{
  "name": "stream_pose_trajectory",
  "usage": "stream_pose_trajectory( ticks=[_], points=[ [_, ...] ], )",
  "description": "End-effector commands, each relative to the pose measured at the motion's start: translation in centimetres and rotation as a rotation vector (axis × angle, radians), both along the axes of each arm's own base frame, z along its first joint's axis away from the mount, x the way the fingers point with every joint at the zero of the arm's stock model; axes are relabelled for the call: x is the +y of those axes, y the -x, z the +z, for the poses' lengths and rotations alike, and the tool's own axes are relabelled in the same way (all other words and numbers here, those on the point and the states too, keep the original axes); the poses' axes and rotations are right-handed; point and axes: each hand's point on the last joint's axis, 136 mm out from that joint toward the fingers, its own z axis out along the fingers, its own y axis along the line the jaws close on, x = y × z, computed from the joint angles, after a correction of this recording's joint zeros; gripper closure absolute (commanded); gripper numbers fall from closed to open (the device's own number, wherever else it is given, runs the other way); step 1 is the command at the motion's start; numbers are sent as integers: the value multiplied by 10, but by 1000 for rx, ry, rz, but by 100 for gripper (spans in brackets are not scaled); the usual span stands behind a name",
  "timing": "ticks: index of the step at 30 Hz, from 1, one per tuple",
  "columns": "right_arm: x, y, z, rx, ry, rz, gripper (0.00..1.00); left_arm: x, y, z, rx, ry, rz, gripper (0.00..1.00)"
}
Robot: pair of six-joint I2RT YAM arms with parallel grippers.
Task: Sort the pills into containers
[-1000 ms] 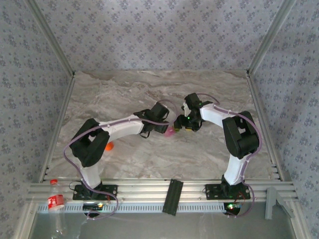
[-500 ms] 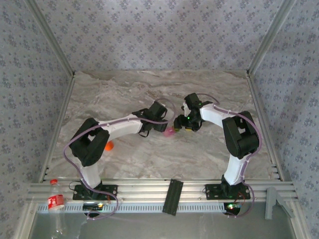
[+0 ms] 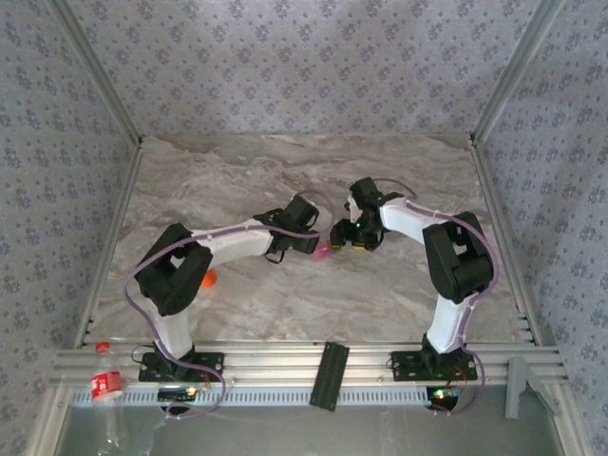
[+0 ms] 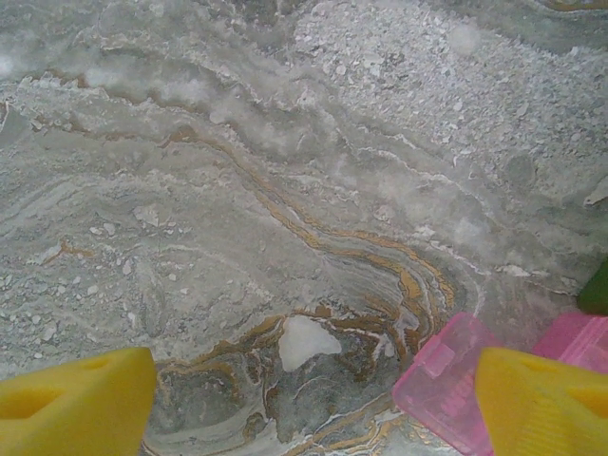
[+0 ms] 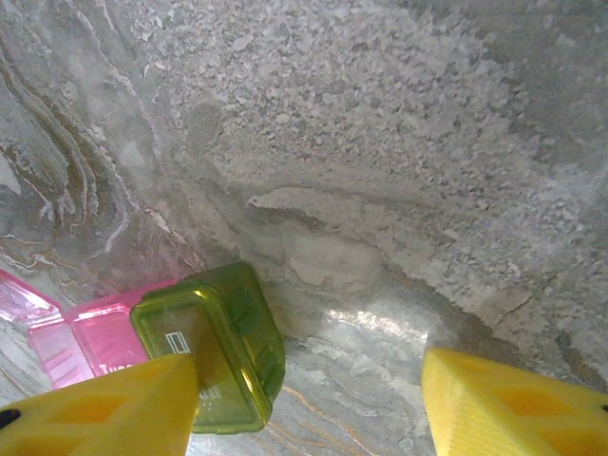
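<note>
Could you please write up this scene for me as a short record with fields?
Surface: marble table
Containers: pink box joined to green box, lying mid-table
Left tool: open, over bare table, pink box beside one finger
Right tool: open, green box beside one finger, not clamped
Also: orange bottle on the table's left side

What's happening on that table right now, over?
Left gripper open above small white piece, maybe a pill. Right gripper open beside olive-green compartment; pink compartment adjoining. Nothing seen blocking.

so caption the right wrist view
Right gripper open over marble table, olive-green compartment by one fingertip, pink compartment beside it
</note>
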Motion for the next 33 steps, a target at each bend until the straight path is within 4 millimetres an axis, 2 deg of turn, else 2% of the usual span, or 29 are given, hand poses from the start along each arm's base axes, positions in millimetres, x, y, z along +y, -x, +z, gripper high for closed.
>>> stream_pose_trajectory(
  ticks=[1,4,6,9,12,15,19,23,26,28,33],
  points=[
    [1,-1,21,-22,3,-13,34,-11,-10,28,-40,46,-19,12],
    [-2,-3,36,-57,2,-30,32,-15,-15,51,-75,70,-24,8],
    [-3,-2,45,-78,-2,-38,32,-15,-18,66,-106,86,-17,0],
    [-2,3,53,-94,-11,-39,31,-13,-21,88,-144,105,-2,0],
    [6,14,58,-101,-28,-19,31,-5,-21,112,-189,119,19,0],
    [21,27,57,-100,-45,8,31,11,-19,141,-252,137,61,0],
    [43,40,50,-92,-56,37,31,54,-11,180,-358,162,176,0],
    [66,49,38,-71,-64,64,31,111,0,203,-404,229,328,0],
    [79,53,31,-63,-55,79,31,150,12,209,-413,295,431,0],
    [86,53,26,-57,-53,85,31,170,20,210,-427,324,478,0],
    [95,49,14,-44,-46,82,31,200,33,205,-435,345,547,0]
  ],
)
